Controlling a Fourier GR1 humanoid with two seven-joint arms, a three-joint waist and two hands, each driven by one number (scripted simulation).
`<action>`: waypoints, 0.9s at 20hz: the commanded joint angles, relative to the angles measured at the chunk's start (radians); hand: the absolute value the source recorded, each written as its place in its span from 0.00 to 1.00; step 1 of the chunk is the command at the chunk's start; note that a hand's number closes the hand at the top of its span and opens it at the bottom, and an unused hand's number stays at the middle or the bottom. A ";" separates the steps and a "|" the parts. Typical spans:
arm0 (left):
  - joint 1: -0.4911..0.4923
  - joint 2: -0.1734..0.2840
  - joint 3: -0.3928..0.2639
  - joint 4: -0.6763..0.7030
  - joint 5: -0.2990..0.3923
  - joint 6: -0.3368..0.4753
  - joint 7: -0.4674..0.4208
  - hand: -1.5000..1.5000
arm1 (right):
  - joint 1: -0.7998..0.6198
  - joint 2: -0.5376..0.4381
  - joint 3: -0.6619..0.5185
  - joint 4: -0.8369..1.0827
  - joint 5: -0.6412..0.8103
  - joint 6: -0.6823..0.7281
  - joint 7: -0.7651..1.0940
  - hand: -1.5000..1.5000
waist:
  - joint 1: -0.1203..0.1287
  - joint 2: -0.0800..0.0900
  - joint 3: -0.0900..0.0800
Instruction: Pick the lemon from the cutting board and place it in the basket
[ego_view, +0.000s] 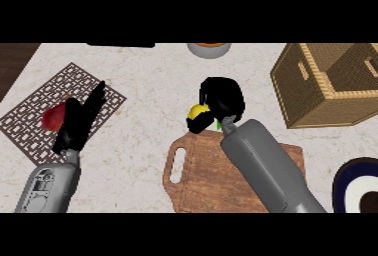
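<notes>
Right hand (220, 100): fingers curled round lemon (197, 111), grasping it, yellow showing at hand's left side. Held just beyond far edge of cutting board (192, 175), over table (155, 75). Basket (325, 85) off to right, apart from hand. Left hand (77, 120): fingers straight, released, held nothing, lay over patterned mat (44, 130) beside red item (53, 119).

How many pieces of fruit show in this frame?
2. The yellow lemon is held in the right hand, above the cutting board's far edge. A red fruit lies on the patterned mat, partly behind the left hand. Others may be hidden.
</notes>
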 joint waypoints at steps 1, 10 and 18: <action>0.008 0.010 0.015 0.029 0.000 0.000 -0.032 0.50 | -0.117 0.001 0.015 -0.132 -0.152 -0.052 0.127 1.00 | -0.014 -0.007 -0.001; 0.064 0.025 0.026 -0.027 0.005 -0.006 -0.029 0.50 | -0.329 0.001 -0.072 -0.255 -0.178 -0.175 0.338 1.00 | -0.040 -0.009 -0.001; 0.053 0.044 0.057 0.014 0.019 -0.023 -0.034 0.50 | -0.535 -0.055 -0.238 -0.288 -0.195 -0.041 0.452 1.00 | -0.051 -0.008 -0.001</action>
